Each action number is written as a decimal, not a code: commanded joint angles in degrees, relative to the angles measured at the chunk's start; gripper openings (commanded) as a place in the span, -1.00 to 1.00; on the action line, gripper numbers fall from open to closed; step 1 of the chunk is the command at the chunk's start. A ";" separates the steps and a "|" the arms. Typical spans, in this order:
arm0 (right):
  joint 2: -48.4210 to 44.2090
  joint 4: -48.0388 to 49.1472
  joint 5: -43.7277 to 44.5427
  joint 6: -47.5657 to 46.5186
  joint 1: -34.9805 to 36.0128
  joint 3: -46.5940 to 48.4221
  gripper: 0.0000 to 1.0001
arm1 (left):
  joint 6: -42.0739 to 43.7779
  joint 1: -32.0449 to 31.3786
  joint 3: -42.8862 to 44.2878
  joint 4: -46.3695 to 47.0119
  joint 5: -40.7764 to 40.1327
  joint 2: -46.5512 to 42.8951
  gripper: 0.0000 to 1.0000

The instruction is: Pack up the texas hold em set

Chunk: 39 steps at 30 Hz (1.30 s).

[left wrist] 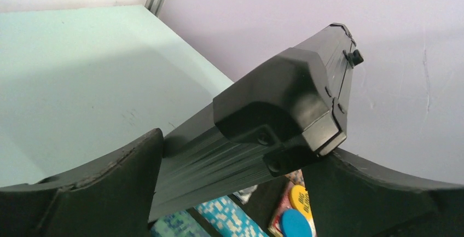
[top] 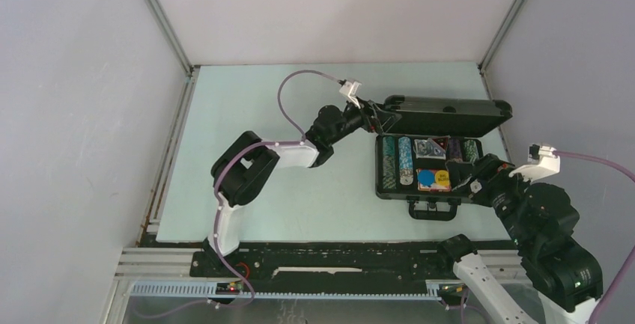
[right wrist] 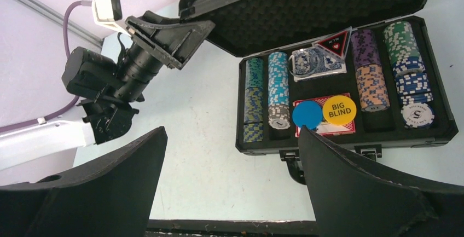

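The case (top: pixel 423 170) lies open on the tabletop (top: pixel 299 114), chips (right wrist: pixel 278 89) and cards (right wrist: pixel 323 122) seated in the foam, and the left tool (left wrist: pixel 230 166) is open around the near corner of its raised lid (left wrist: pixel 284 100). I judge closing is the step: swing the lid down in its hinge arc without dragging the base. The right tool (right wrist: pixel 230 177) hovers released before the handle (right wrist: pixel 298 166), ready to steady it.

A pale mint-green table (top: pixel 284 152) carries everything, walled by white panels at the back and both sides, with aluminium rails along its left edge. Directly on it lies one thing: the open black hard case (top: pixel 427 190), toward the table's right side, its handle facing the near edge and its raised lid toward the back wall. Left of the case the surface shows faint scuff marks.
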 commanded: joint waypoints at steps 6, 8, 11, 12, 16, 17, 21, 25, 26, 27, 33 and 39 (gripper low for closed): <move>-1.05 -3.51 -1.55 1.82 -0.37 3.07 0.99 | 1.57 -6.52 -13.53 5.73 -1.74 -13.41 1.00; -1.33 -3.77 -1.49 1.61 -0.39 3.43 0.99 | 3.34 -7.60 -16.92 5.65 -3.02 -16.05 1.00; -1.06 -3.95 -1.12 0.82 -0.37 3.81 0.99 | 6.18 -9.36 -22.28 4.86 -3.55 -20.48 1.00; -0.95 -3.97 -0.93 0.61 -0.39 3.84 0.99 | 7.67 -10.14 -24.14 4.13 -4.89 -22.28 1.00; -0.71 -3.32 0.10 -1.74 -0.32 4.03 0.99 | 11.44 -12.26 -31.78 -1.85 -8.47 -30.64 1.00; -0.33 -3.28 0.47 -2.50 -0.36 4.26 0.99 | 11.47 -12.59 -33.47 -3.50 -8.82 -32.69 1.00; 1.65 -3.60 2.03 -4.97 -0.34 4.27 0.99 | 10.17 -12.89 -35.87 -12.09 -8.14 -39.66 0.98; 3.95 -1.48 0.41 -4.85 -0.39 -0.29 0.99 | 7.42 -13.33 -31.78 -17.06 -4.63 -38.22 0.84; 4.93 -0.82 -0.58 -4.14 -0.38 -1.74 0.99 | 6.30 -13.40 -29.84 -17.86 -3.58 -36.85 0.77; 6.05 0.08 -1.19 -3.02 -0.35 -3.56 0.99 | 5.19 -13.43 -27.94 -19.01 -3.08 -35.33 0.71; 15.38 3.20 -1.97 2.93 -2.76 -12.02 0.99 | 0.12 -12.97 -21.83 -26.97 -4.37 -30.16 0.73; 14.03 5.41 -9.02 10.32 -20.26 -21.97 0.99 | -7.63 -9.64 -28.60 -20.59 -3.49 -31.07 0.88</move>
